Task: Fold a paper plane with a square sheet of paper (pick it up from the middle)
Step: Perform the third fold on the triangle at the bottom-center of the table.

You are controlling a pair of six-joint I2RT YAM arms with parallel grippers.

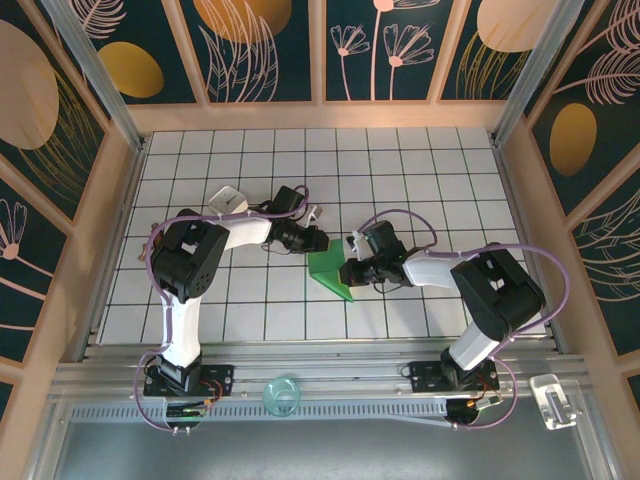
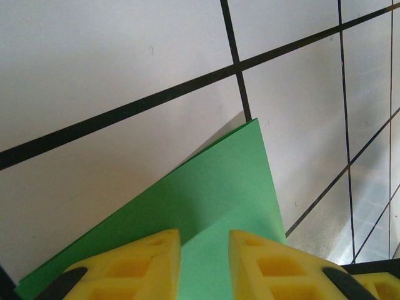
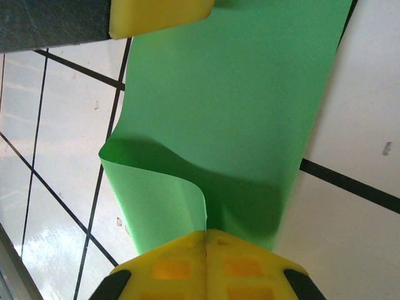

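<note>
The square sheet of paper point(image 1: 328, 272) is bright green and lies folded near the middle of the tiled table. No paper plane is in view. My right gripper point(image 1: 353, 271) is at its right end, and in the right wrist view the gripper point(image 3: 206, 237) is shut on the sheet's point(image 3: 237, 112) near edge, which curls up beside the pads. My left gripper point(image 1: 318, 241) is at the sheet's far end. In the left wrist view its jaws point(image 2: 205, 250) stand apart over the sheet point(image 2: 212, 187), with a shadow's edge running between them. One left finger point(image 3: 161, 15) rests on the paper's far end.
A small white square box point(image 1: 228, 200) sits behind the left arm. A clear round cup point(image 1: 282, 393) and a clear holder point(image 1: 553, 400) lie on the metal rail at the near edge. Wooden frame walls point(image 1: 320, 115) enclose the table.
</note>
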